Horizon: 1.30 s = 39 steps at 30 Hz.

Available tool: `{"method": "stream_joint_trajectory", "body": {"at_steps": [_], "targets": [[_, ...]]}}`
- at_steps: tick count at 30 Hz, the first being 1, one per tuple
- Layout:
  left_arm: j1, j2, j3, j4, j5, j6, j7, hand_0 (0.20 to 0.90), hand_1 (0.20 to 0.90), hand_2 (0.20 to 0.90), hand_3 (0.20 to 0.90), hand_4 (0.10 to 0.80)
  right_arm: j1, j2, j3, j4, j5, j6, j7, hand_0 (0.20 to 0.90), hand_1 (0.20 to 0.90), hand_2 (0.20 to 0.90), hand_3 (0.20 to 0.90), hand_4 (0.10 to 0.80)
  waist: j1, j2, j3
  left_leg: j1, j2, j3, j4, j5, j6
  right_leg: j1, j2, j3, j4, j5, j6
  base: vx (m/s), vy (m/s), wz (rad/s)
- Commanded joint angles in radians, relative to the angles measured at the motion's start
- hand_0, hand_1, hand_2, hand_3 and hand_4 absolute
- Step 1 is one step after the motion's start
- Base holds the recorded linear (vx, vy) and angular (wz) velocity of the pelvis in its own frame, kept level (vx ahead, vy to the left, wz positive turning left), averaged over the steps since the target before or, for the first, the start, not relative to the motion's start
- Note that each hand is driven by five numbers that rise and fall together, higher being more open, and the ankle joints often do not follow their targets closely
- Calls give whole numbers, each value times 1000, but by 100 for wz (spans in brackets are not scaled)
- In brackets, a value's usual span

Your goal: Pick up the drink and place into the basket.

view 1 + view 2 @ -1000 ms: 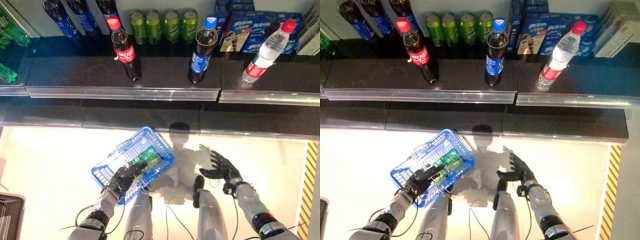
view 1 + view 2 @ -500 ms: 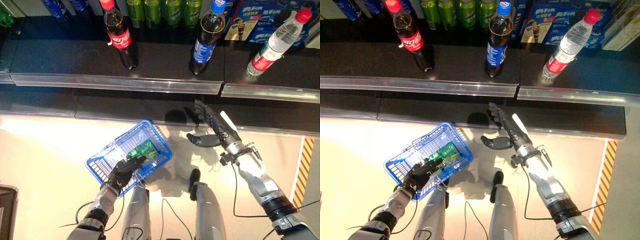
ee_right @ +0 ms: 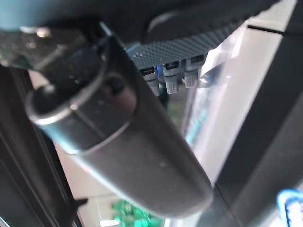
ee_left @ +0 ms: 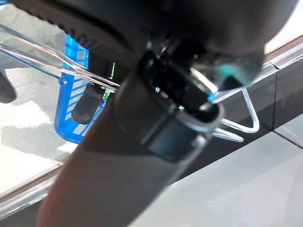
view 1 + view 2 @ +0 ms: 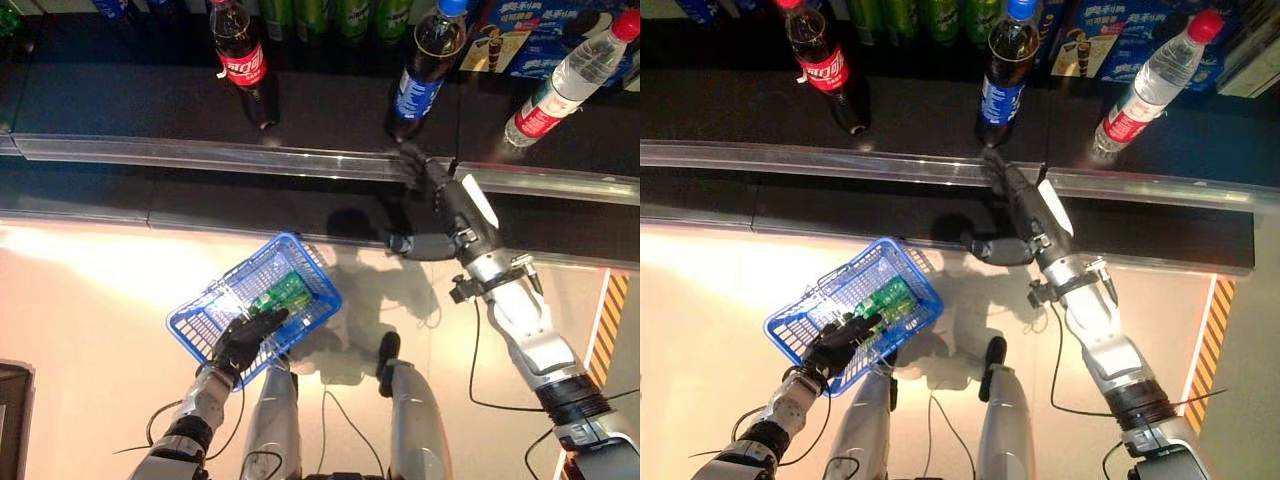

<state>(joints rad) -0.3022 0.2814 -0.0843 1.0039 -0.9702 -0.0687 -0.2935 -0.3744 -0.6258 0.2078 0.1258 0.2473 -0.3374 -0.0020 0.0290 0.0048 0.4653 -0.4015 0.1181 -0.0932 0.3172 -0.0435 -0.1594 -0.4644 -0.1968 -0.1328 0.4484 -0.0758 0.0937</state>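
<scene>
Right hand: the dark right hand (image 5: 1028, 215) is reaching up to the front lip of the black shelf (image 5: 920, 120), with its fingers straight and its thumb sticking out to the left, holding nothing.
Drink: the dark cola bottle with the blue cap and blue label (image 5: 1002, 75) is standing upright on the shelf, just beyond the fingertips and not touched yet; it looks like the one the hand is going for.
Left hand: the dark left hand (image 5: 837, 341) is curling its fingers round the metal handles of the blue plastic basket (image 5: 810, 312) and holding it low over the floor, likely so it is ready for the drink.
In the basket: a green bottle (image 5: 887, 301) is lying inside.
Other drinks: a cola bottle with a red cap (image 5: 820, 65) is standing to the left, and a clear water bottle with a red cap (image 5: 1150, 85) to the right.
</scene>
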Motion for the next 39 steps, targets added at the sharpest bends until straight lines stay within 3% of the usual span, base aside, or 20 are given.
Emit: {"method": "stream_joint_trajectory", "body": {"at_steps": [1, 16, 39], "targets": [[130, 37, -30, -43, 1, -30, -57, 300, 300, 300, 200, 100, -97, -23, -106, -129, 62, -160, -66, 900, 900, 900, 900, 800, 13, -4, -62, 3, -15, 10, 38, 3, 77, 62, -26, 15, -51, 9, 32, 31, 8, 0], [125, 30, -56, -72, 15, -5, -36, 300, 300, 300, 200, 100, -211, -24, -147, -34, 137, -168, -155, 900, 900, 900, 900, 800, 38, 11, -47, 22, -28, 7, 27, 4, 83, 91, -44, -12, -74, 17, 30, 14, 7, 3], [96, 38, -101, -87, 8, 12, -15, 300, 300, 300, 200, 100, -348, -46, -148, 140, 228, -79, -271, 900, 900, 900, 900, 800, 66, 23, -34, 43, -36, 4, 0, 12, 89, 125, -51, -42, -106, 29, 27, 1, 1, 2]]}}
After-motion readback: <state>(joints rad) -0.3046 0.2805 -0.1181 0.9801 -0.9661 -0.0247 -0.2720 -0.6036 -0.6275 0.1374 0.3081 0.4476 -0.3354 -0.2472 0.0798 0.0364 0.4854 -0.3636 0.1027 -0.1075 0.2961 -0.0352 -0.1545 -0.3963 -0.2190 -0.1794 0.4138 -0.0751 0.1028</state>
